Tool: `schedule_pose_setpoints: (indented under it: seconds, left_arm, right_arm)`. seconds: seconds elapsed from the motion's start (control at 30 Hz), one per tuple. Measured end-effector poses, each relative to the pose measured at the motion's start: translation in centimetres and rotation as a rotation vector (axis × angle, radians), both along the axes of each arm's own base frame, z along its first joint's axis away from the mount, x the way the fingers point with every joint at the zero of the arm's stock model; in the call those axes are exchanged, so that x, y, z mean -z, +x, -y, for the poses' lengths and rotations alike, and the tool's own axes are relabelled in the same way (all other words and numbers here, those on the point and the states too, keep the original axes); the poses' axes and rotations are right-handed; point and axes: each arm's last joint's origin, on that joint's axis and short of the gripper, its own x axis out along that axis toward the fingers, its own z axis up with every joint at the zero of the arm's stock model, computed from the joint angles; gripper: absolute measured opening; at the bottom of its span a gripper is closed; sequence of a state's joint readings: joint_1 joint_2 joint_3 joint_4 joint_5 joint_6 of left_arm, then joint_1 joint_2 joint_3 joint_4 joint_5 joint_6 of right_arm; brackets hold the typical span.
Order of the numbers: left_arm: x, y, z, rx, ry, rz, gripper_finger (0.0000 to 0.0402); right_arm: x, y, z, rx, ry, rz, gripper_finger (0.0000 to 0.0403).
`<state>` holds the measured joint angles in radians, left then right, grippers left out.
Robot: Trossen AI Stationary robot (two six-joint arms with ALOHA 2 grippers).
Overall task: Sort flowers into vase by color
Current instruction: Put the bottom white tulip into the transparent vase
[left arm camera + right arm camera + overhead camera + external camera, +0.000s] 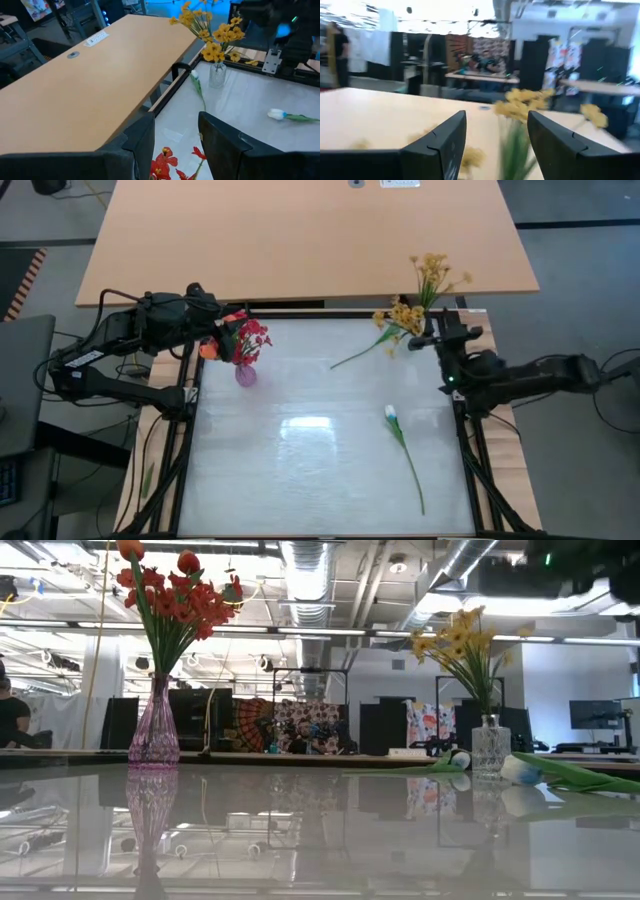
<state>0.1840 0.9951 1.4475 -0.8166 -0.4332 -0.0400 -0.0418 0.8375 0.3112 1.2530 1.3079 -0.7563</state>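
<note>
Two stems loose mid-frame; left gripper (172,142) open, empty above red flowers (248,337); right gripper (495,145) open, empty over yellow flowers (428,275); risk: descent could tip clear vase (490,748).

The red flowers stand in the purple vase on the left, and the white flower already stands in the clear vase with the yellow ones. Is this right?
Not quite. The white flower lies flat on the table, outside any vase, as the high view shows. The red flowers do stand in the purple vase, and the yellow flowers in the clear vase.

Open tabletop (300,470) between two vases
</note>
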Motion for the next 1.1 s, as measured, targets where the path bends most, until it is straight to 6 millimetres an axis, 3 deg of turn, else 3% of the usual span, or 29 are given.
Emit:
schedule_pose_setpoints:
  seconds: [0.17, 0.27, 0.4, 0.63, 0.73, 0.83, 0.97, 1.1]
  left_arm:
    - [0.1, 0.3, 0.0, 0.015, 0.035, -0.028, 0.0142]
    - [0.1, 0.5, -0.1, 0.033, 0.06, -0.054, 0.0142]
    - [0.3, 0.9, -0.1, 0.053, 0.091, -0.09, 0.0142]
    - [0.6, 2.0, -0.3, 0.083, 0.15, -0.144, 0.0142]
    - [0.7, 2.7, -0.4, 0.119, 0.153, -0.144, 0.0142]
    - [0.8, 3.4, -0.4, 0.172, 0.151, -0.138, 0.0142]
    - [0.9, 4.0, -0.4, 0.221, 0.173, -0.153, 0.0142]
    - [1.0, 4.0, -0.4, 0.228, 0.168, -0.163, 0.0142]
  right_arm:
    - [-3.7, 1.4, -3.5, -0.182, 0.066, -0.024, 0.0234]
    - [-4.1, 2.1, -6.5, -0.299, 0.096, -0.144, 0.0234]
    - [-4.8, 1.9, -10.3, -0.486, 0.157, -0.042, 0.0234]
    - [-4.5, 1.8, -14.7, -0.874, 0.274, 0.154, 0.0234]
    - [-2.9, 2.4, -15.8, -0.996, 0.39, 0.202, 0.0234]
    - [0.0, 3.9, -16.1, -1.094, 0.591, 0.151, 0.0233]
    - [3.1, 6.4, -15.5, -1.167, 1.099, -0.009, 0.0223]
    - [5.0, 8.0, -14.6, -1.007, 1.629, -0.203, 0.0208]
